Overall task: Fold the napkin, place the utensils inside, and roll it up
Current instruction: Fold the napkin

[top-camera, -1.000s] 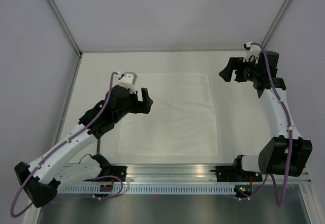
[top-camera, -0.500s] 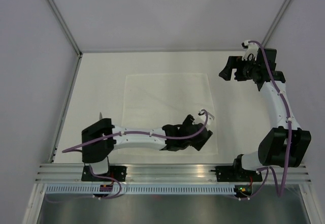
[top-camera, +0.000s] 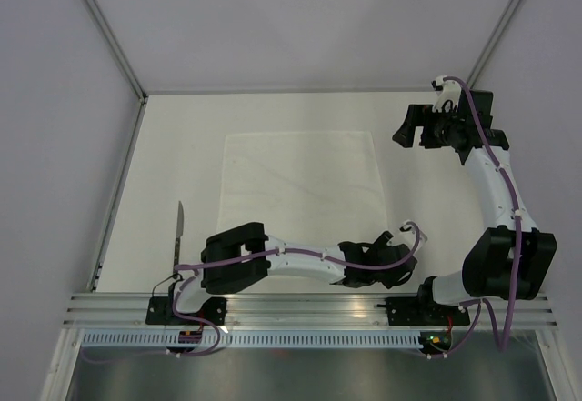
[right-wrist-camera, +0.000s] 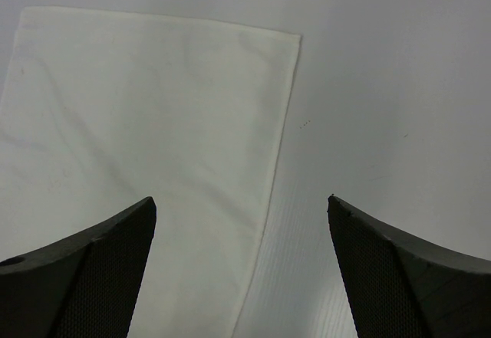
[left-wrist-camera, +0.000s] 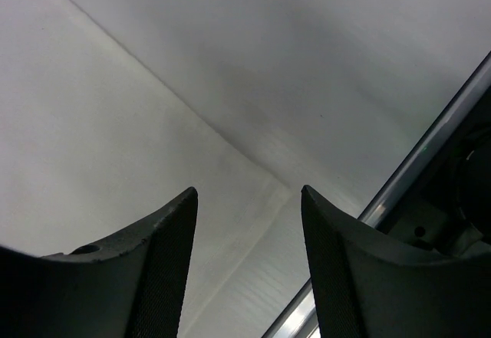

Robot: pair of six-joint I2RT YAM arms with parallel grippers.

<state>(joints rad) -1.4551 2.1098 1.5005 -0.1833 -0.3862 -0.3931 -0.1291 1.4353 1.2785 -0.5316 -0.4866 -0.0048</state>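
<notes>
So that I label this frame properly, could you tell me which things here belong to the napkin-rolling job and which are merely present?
Job in hand: white napkin, spread flat; table knife, left of it on the tabletop.
Merely present: aluminium rail along the near edge; grey enclosure walls.

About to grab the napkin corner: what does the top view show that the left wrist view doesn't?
Top only: the whole napkin lying flat, a utensil left of it, and the right arm at the far right. Left wrist only: the napkin's near corner close up, framed between the open left jaws. Both: napkin, left jaws, front rail.
</notes>
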